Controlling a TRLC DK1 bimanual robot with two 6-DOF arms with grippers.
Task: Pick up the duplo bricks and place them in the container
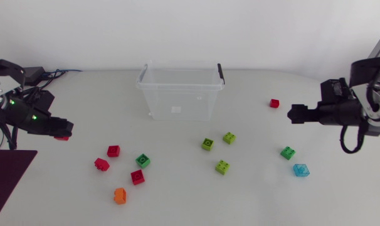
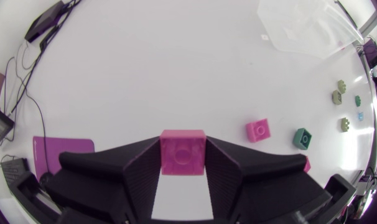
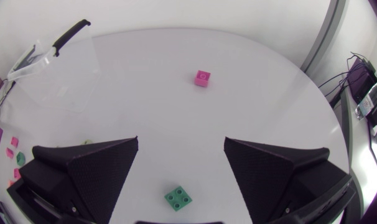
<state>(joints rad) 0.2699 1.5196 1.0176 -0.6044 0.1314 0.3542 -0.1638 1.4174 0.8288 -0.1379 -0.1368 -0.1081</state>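
The left tool (image 2: pixel 182 148) pinches a red brick (image 2: pixel 183 160) between its fingers. The right tool (image 3: pixel 181 142) is spread, with a green brick (image 3: pixel 178 198) on the worktop (image 3: pixel 251 93) below it. The container (image 3: pixel 56 74) stands ahead, near the middle.

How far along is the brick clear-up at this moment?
Barely started. Done: nothing; the container shows no brick inside. In hand: the left jaws are shut on one red brick. Left: eleven bricks lie on the table, and the right jaws stand open near a green brick.
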